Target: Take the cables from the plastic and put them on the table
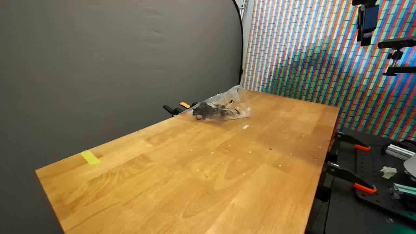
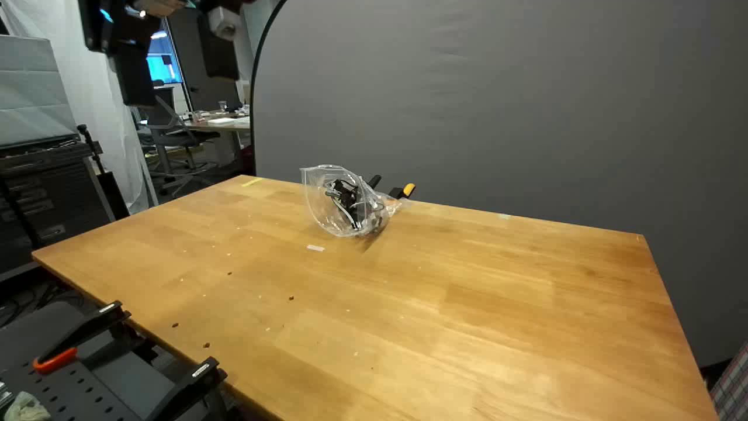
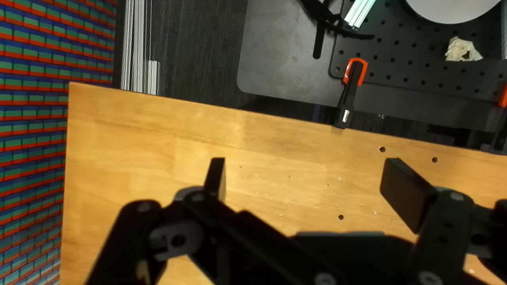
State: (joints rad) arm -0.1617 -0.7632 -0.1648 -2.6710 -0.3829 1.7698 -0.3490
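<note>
The black cables (image 1: 208,110) lie bunched inside a clear plastic bag (image 1: 244,111). The bag rests on the wooden table (image 1: 182,198) near its edge by the grey backdrop. In an exterior view the cables (image 2: 349,202) show through the bag (image 2: 318,202), whose wide side stands up on the table (image 2: 479,304). My gripper (image 3: 304,170) is open and empty in the wrist view, high above the table (image 3: 138,170). It also shows at the top of both exterior views (image 1: 365,37) (image 2: 181,88), well apart from the bag. The bag is out of the wrist view.
A yellow-tipped clamp (image 1: 185,105) is at the table edge right behind the bag. Orange-ended clamps (image 3: 348,95) grip the opposite edge, by a black perforated plate (image 3: 420,75). A camera on a mount (image 1: 396,43) is near the arm. Yellow tape (image 1: 90,157) marks the table.
</note>
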